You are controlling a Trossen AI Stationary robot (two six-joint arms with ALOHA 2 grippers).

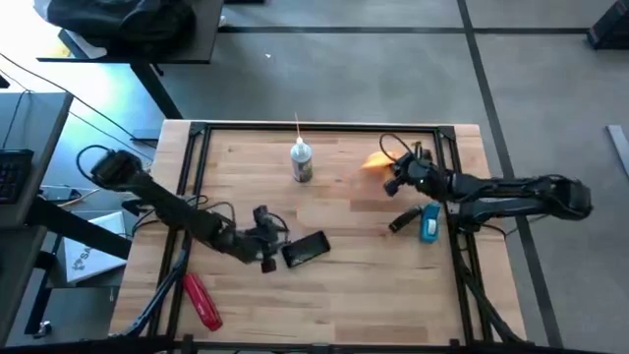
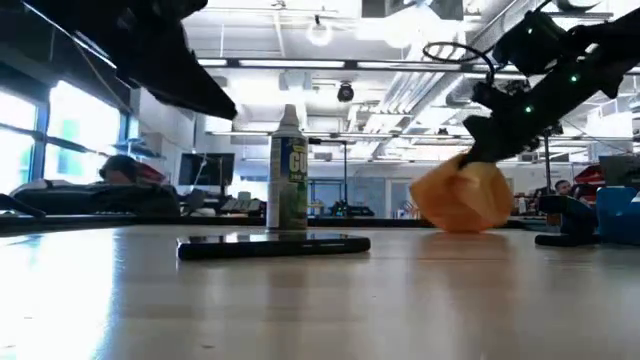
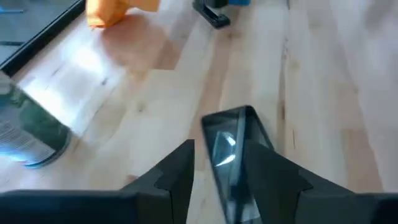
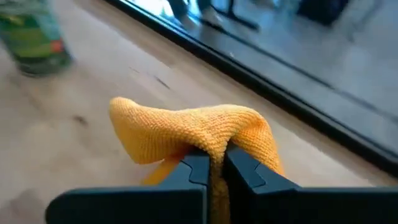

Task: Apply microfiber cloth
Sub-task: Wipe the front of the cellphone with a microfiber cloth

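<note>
Currently: microfiber cloth (image 4: 199,134) pinched in my right end effector (image 4: 214,168), lifted off worktop (image 1: 344,295) near far right. Phone (image 1: 306,249) mid-worktop, beneath left end effector (image 3: 217,168), narrowly parted. Step: carry. Next, I judge: lower cloth onto phone.

lettering shows on the white box at the left, beside the table, and on the spray can (image 2: 288,168) standing on the table: large pale letters on its green label in the low view, perhaps "gu" or "go", too blurred to be sure. in the left wrist view the can's label shows only smeared green and white, with no words to make out. nothing else in these views carries text, a brand, a number or a sign that can be read.
</note>
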